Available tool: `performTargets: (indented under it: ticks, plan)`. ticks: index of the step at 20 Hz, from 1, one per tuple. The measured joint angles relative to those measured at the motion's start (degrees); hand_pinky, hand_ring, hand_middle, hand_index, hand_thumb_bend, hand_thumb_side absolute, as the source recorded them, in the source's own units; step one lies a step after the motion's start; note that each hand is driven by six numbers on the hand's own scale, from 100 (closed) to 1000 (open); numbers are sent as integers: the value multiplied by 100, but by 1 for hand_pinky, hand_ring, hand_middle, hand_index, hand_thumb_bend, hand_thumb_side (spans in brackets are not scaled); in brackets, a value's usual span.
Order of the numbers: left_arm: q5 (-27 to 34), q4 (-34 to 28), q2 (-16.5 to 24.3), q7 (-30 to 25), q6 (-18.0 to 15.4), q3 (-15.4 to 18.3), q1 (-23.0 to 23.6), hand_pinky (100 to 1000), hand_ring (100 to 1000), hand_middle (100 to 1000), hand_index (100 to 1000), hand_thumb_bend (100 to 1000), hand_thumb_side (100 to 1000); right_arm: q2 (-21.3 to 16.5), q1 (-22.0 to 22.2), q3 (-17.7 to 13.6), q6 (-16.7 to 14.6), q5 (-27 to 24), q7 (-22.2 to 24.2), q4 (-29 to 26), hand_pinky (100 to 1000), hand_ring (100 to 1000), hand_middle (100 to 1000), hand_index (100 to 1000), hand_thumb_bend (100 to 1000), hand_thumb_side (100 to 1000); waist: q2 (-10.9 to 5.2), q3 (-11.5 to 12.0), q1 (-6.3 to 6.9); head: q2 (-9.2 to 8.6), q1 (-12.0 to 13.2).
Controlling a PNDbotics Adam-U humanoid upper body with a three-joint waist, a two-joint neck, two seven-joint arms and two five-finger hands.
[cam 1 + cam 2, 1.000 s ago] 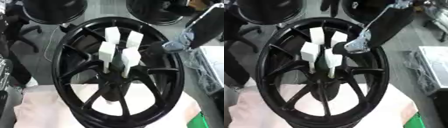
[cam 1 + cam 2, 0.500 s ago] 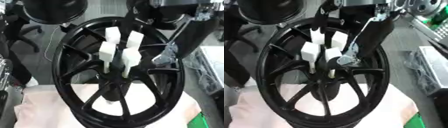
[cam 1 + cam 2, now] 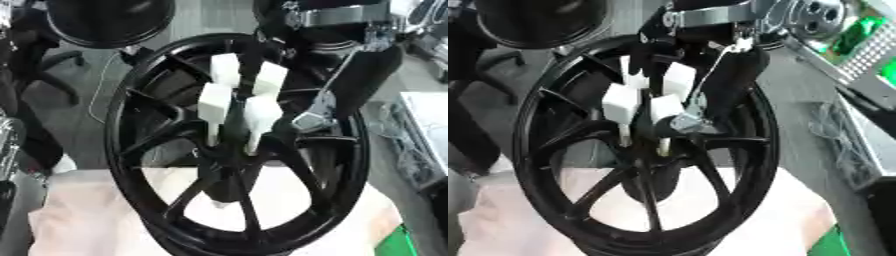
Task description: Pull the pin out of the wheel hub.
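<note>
The black wheel hub (image 3: pixel 236 165) lies flat on pale cloth (image 3: pixel 96 220) before you, white pins (image 3: pixel 262 112) clustered at its centre. Your right hand (image 3: pixel 350 85) reaches in beside them; I cannot tell its fingers' state. Next, close on one pin and draw it out.

No legible text, label, brand mark, number or sign appears in either view. The black wheel hub (image 3: pixel 236 150) carries no readable marking on its rim or spokes. The white blocks (image 3: pixel 238 95) at the centre of the wheel hub are plain. The pale cloth (image 3: pixel 96 220) beneath the wheel hub is unprinted. The green object (image 3: pixel 833 245) at the lower right of the wheel hub shows colour only; no characters can be made out on it.
</note>
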Motion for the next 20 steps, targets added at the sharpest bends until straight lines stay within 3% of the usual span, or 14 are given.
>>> performTargets:
  ticks: [20]
  plan:
    - [25,0,0,-18,7,-29,0,736,805,817,698,489,571,103,23,32,76,212,-162,149,100,115,599,728,440,216,0,4,7,23,-22]
